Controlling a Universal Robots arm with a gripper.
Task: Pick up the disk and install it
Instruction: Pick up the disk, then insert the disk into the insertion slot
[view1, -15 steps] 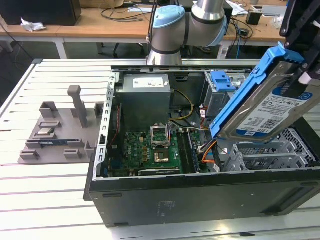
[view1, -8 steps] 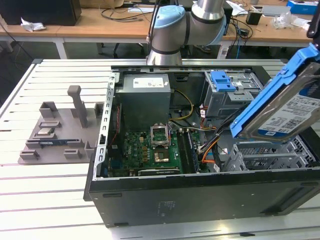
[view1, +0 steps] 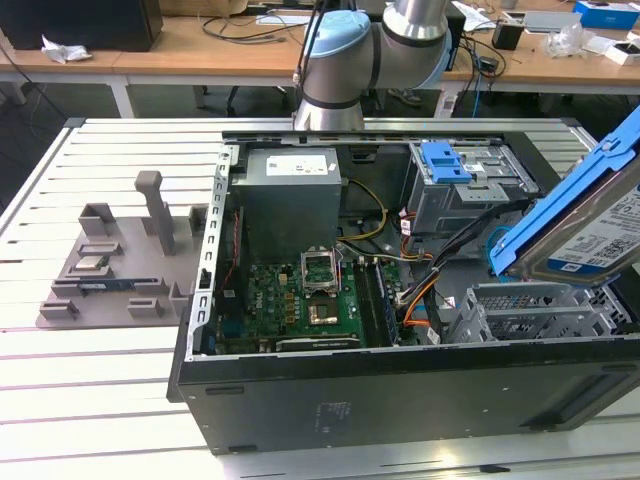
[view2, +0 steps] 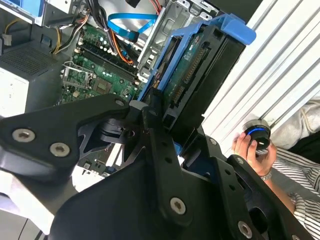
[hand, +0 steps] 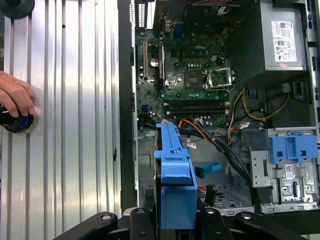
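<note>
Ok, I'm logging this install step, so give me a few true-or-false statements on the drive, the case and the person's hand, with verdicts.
1. The tool grips the flat silver hard drive with blue plastic rails. True.
2. That drive lies level. False: it hangs tilted over the open black computer case, at the exterior view's right.
3. The case's side panel is on. False: it is off, and the green motherboard lies bare.
4. A hand rests on a round black puck with a blue ring. True.
</note>
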